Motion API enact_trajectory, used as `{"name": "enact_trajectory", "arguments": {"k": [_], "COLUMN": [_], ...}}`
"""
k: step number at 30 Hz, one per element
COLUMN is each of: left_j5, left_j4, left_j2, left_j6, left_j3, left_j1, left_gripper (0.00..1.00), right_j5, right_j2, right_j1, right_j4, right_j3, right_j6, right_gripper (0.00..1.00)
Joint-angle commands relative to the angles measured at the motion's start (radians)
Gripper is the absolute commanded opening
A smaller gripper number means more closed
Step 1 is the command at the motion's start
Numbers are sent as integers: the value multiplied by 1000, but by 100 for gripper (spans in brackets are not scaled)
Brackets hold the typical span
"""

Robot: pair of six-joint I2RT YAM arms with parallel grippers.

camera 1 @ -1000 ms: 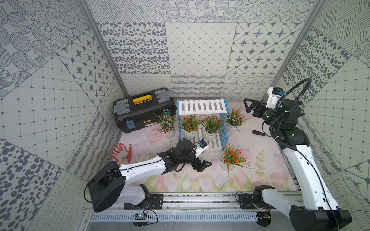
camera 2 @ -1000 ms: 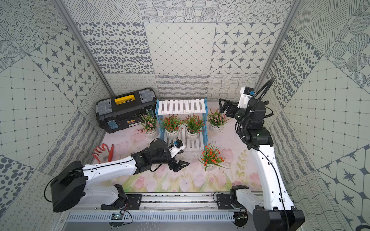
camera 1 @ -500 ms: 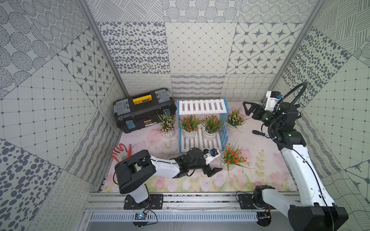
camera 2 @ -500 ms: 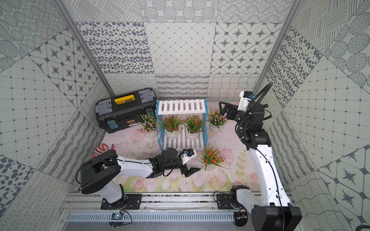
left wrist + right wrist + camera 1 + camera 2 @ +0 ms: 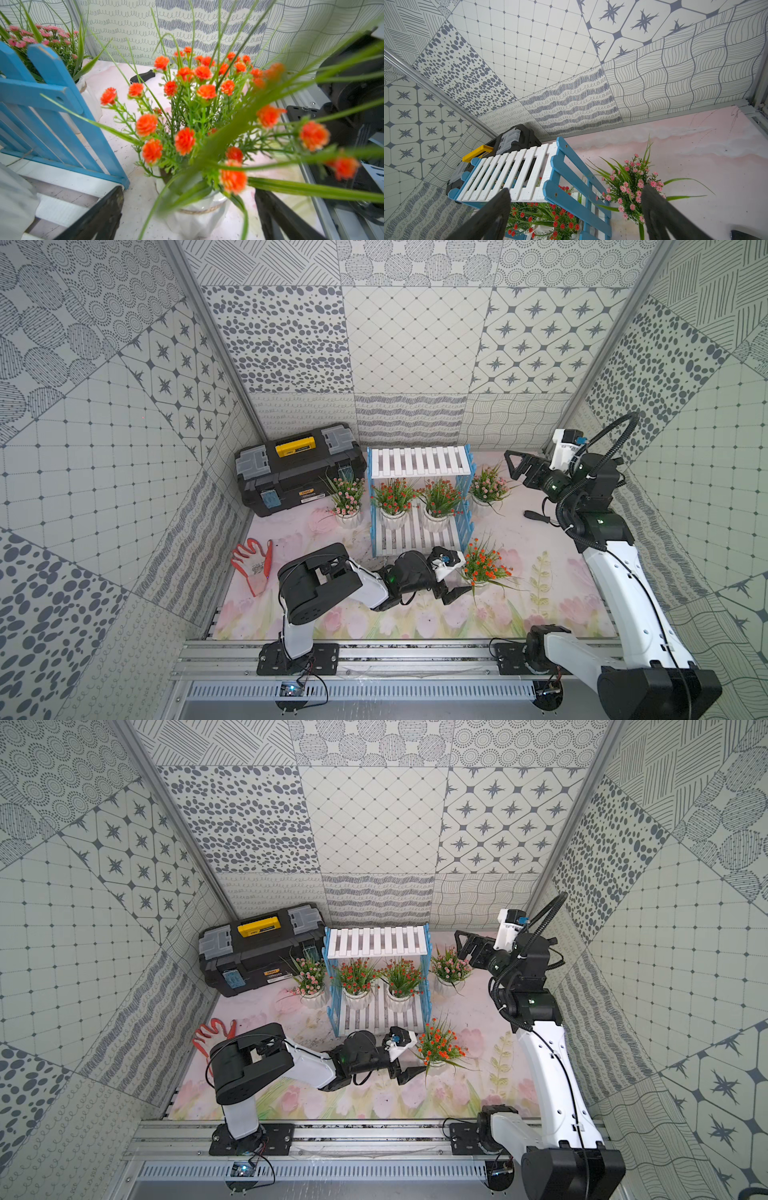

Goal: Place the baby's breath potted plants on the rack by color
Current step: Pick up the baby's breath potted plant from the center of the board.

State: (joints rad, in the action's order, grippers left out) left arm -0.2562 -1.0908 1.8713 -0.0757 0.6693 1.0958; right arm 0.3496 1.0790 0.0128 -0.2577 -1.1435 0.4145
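**Left gripper spread around the loose orange-red plant**

The rack (image 5: 419, 462) stands at the back middle of the table (image 5: 374, 622), close to the black toolbox (image 5: 297, 470). On its lower shelf two plants stand upright, side by side: the first orange-red plant (image 5: 392, 499), nearer the toolbox, and the second orange-red plant (image 5: 439, 498). The first pink plant (image 5: 347, 495) stands on the table between the toolbox and the rack, just beside the blue fence. The second pink plant (image 5: 488, 487) stands on the table at the opposite side of the rack.

The third orange-red plant (image 5: 484, 566) stands upright on the table, just off the front corner of the rack. The left arm lies low across the table in front of the rack, and the left gripper (image 5: 189, 191) reaches this plant. In the left wrist view its dark fingers (image 5: 99, 216) are spread wide, one on each side of the white pot. A strip of table shows between each finger and the pot, so they do not touch it.

The right gripper (image 5: 512, 466) is raised above the table near the second pink plant. In the right wrist view its fingers (image 5: 496, 209) are also spread, with nothing held between them.

A red-and-white glove (image 5: 253, 566) lies flat near the side wall. A black-handled tool (image 5: 536, 515) lies on the table under the right arm.
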Motion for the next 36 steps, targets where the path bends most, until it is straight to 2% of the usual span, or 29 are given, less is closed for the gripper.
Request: {"name": "enact_trajectory", "arguments": {"k": [1, 16, 23, 36], "left_j5": [-45, -147, -151, -91], "left_j4": [-141, -110, -89, -49], "left_j2": [15, 91, 119, 171], "left_j6": [25, 103, 95, 54], "left_j3": [25, 73, 88, 136], "left_j1": [6, 4, 5, -3], "left_gripper": [98, 98, 98, 98], "right_j5": [2, 22, 31, 52], "right_j2": [-22, -31, -34, -48], "right_j1": [4, 4, 4, 4], "right_j4": [44, 51, 58, 83], "right_j3": [14, 19, 22, 42], "right_j6": [0, -2, -6, -14], "right_gripper": [98, 98, 98, 98]}}
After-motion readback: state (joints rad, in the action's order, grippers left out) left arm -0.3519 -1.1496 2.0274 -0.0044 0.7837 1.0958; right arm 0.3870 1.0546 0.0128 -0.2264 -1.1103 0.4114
